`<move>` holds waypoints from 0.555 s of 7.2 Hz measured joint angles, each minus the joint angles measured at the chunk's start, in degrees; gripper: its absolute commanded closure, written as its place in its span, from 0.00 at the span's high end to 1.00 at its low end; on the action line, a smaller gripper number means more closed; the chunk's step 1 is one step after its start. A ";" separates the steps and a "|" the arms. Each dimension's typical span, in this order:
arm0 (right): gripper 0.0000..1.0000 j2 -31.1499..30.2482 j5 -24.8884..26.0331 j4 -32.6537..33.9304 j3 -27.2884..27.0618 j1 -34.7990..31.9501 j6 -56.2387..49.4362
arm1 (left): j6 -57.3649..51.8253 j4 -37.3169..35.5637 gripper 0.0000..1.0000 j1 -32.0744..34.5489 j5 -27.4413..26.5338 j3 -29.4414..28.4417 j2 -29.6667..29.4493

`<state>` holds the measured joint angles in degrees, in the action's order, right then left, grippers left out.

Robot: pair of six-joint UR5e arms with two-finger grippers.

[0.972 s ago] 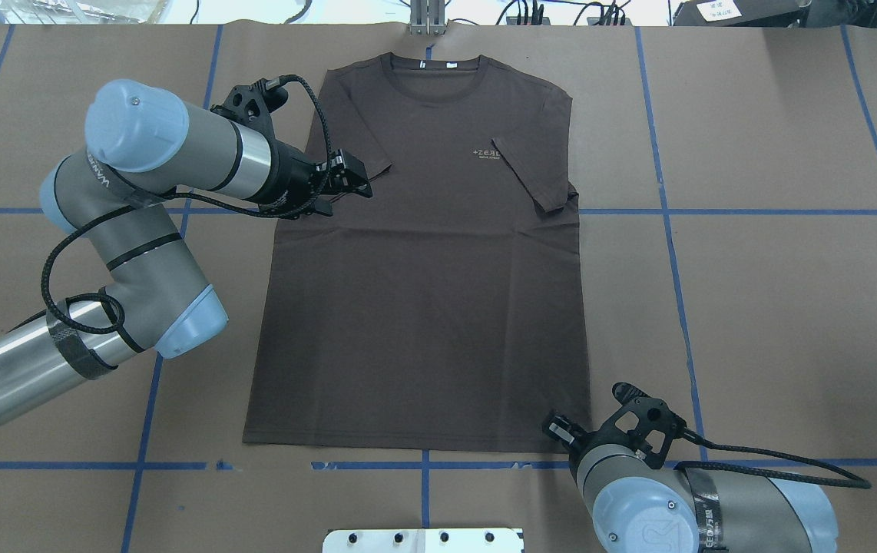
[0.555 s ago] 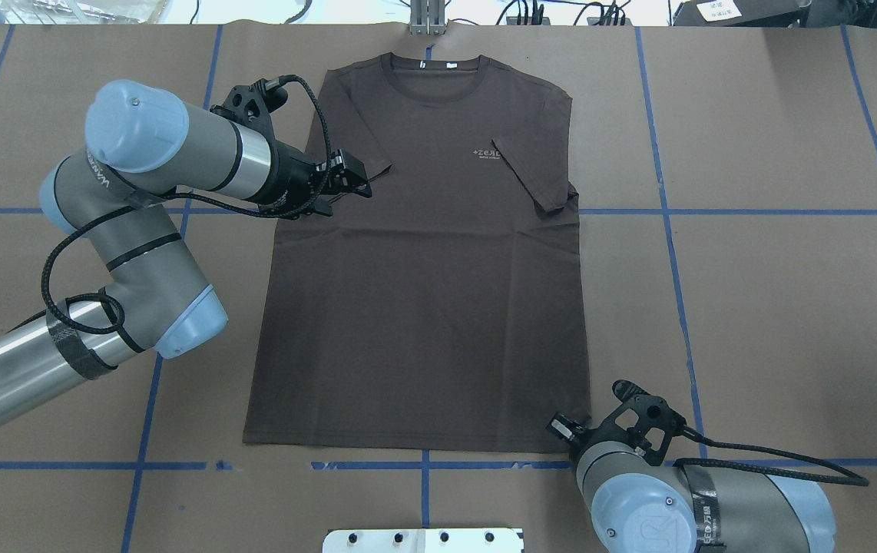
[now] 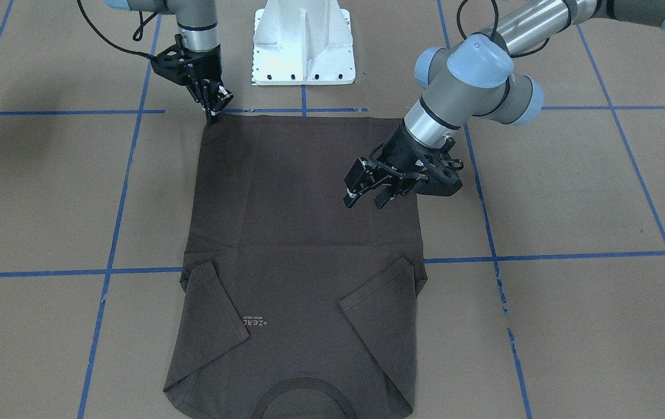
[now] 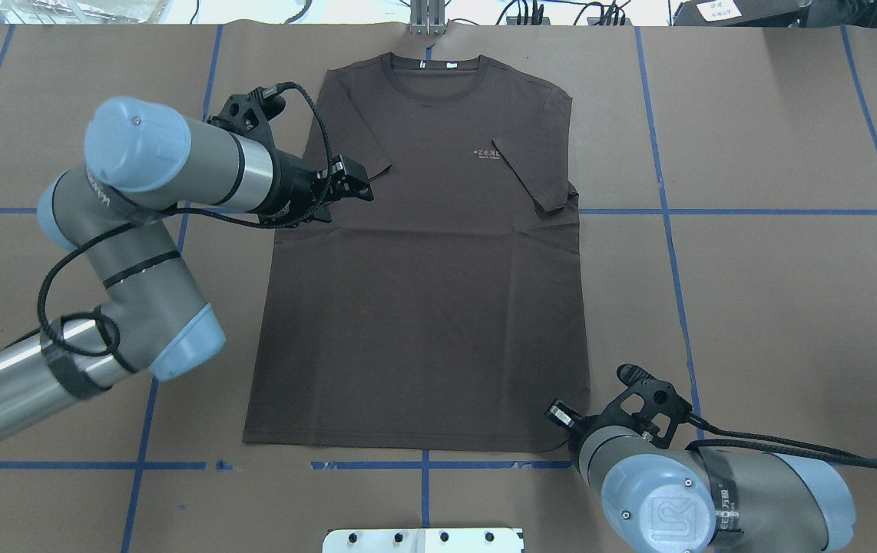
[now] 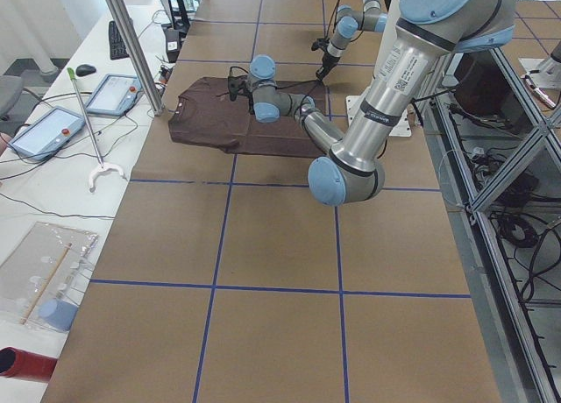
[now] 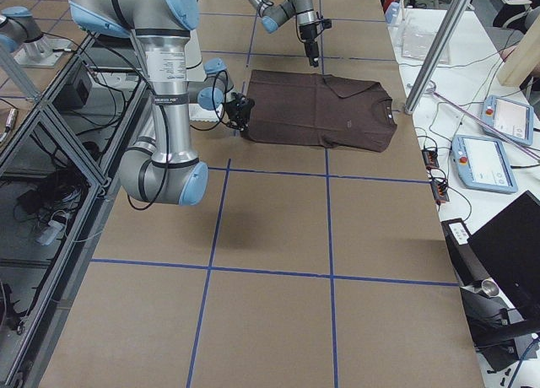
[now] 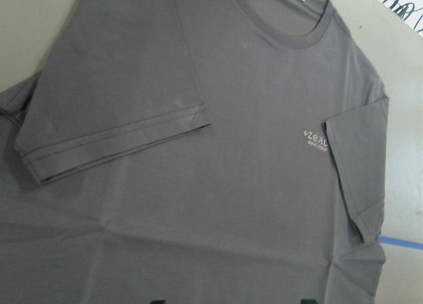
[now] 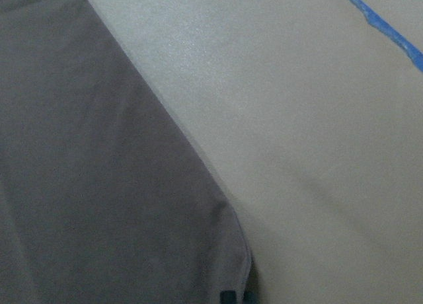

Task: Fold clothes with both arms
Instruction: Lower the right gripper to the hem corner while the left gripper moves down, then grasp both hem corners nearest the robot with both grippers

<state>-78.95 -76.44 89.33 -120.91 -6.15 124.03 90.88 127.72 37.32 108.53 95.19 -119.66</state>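
The left hand (image 3: 363, 199), its fingers spread and holding nothing, is hovering over the left edge of the dark brown-grey short-sleeved T-shirt (image 4: 423, 307), beside the tucked-in sleeve. The T-shirt is lying flat, chest up, mid-way along the brown paper-covered bench (image 4: 753, 307), with both sleeves folded inward. At the near right hem corner, the right hand (image 3: 213, 113) is pressing its fingers almost together, apparently pinching the cloth. The sleeves look done and a body fold is being set up. Next, the left hand probably needs to descend and grip. Since a second ago, the right hand has crept onto the corner and the left wrist has shifted slightly.
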 measured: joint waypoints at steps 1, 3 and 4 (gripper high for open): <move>0.00 0.06 -0.51 -0.02 -1.52 -0.52 0.02 | 2.05 -2.70 0.80 -4.33 -5.00 6.44 5.65; 0.00 0.14 -2.01 -0.11 -4.25 -1.94 -0.01 | 6.95 -4.69 0.78 -13.11 -14.44 17.16 19.17; 0.00 0.13 -2.96 -0.17 -5.02 -2.89 -0.04 | 7.83 -5.71 0.78 -15.22 -16.68 19.08 22.55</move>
<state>-78.82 -79.40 89.16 -125.93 -9.04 124.00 98.71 122.02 22.10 91.85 114.27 -97.11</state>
